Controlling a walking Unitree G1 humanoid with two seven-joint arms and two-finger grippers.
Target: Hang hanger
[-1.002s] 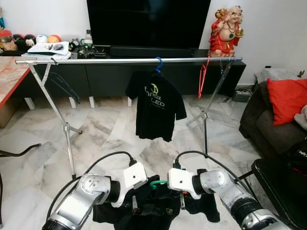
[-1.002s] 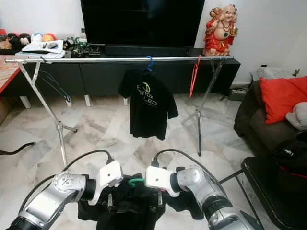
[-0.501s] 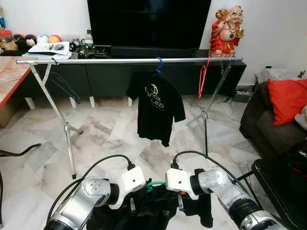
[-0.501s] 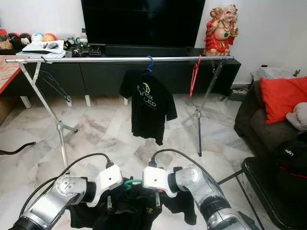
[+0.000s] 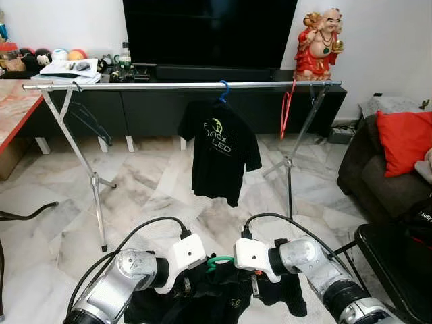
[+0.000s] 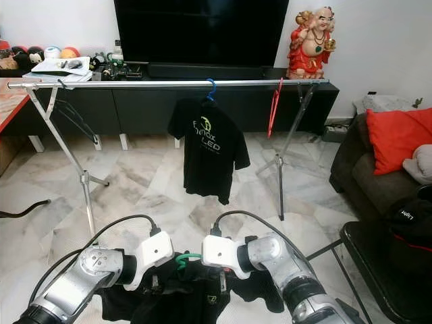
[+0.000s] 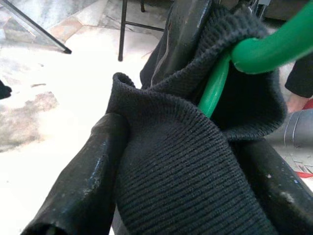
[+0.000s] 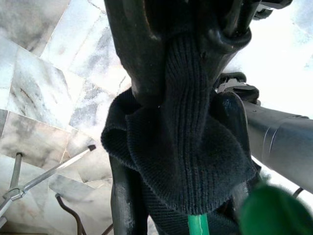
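Both claws, left claw [image 5: 183,287] and right claw [image 5: 254,285], clamp the black shirt [image 5: 216,300] on its green hanger [image 5: 217,261] low, near; loose collar fabric could slip before reaching the far rail [image 5: 182,86]

— What are you holding, low in the frame?
— Ribbed matt black knit [image 7: 195,166] on a smooth green plastic hanger [image 7: 254,51]; your fingers [image 7: 83,186] are glossy black.
— And across the top?
— A brushed metal rail [image 5: 182,86] over polished marble floor [image 5: 148,182].
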